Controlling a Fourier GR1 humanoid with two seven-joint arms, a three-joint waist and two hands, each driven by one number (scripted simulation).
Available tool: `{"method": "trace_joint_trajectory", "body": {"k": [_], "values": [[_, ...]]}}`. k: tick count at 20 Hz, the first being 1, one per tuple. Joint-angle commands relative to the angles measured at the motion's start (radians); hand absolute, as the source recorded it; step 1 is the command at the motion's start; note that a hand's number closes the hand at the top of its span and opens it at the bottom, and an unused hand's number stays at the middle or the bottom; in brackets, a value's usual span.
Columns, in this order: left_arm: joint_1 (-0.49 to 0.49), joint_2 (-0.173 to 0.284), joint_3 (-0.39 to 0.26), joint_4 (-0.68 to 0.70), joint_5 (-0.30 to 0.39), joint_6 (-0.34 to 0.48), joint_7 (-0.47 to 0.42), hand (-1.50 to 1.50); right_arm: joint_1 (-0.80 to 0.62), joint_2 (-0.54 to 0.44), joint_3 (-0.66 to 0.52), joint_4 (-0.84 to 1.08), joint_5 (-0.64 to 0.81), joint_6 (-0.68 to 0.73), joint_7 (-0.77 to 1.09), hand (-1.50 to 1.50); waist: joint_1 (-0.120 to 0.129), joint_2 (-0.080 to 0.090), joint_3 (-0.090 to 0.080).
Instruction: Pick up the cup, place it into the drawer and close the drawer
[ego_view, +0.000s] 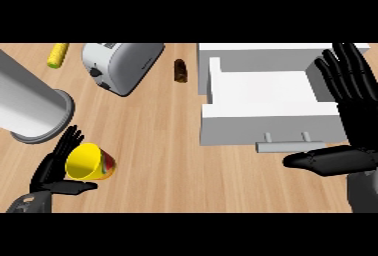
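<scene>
In the head view, the yellow cup (90, 162) is seen standing upright on the wooden counter (159, 150), well left of the open white drawer (266, 102), cradled between the straight fingers and thumb of the left hand (53, 172). The right hand (347, 117) is held open, fingers straight, at the drawer's right side, while a toaster (122, 65) and a grey cylinder (29, 107) are seen left of the drawer.

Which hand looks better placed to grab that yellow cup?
The left hand: its fingers and thumb already flank the yellow cup. The right hand is open beside the open drawer, far from the cup.
</scene>
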Motion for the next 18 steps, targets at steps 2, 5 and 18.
{"method": "trace_joint_trajectory", "body": {"k": [2,5,18], "values": [[-0.031,0.002,-0.007,0.082,-0.019,-0.085,-0.157,-1.5,-0.003,0.015,0.014,-0.023,0.005,-0.013,0.014,-1.5,-0.003,0.002,-0.001],[-0.028,-0.016,-0.01,0.097,-0.023,-0.065,-0.18,-1.5,-0.003,0.008,0.024,0.032,0.021,0.01,-0.024,-1.5,0.004,0.002,0.0],[-0.083,-0.043,-0.036,0.135,-0.041,-0.128,-0.203,-1.5,-0.028,-0.002,-0.004,0.055,0.023,-0.003,-0.018,-1.5,-0.008,0.008,-0.002]]}}
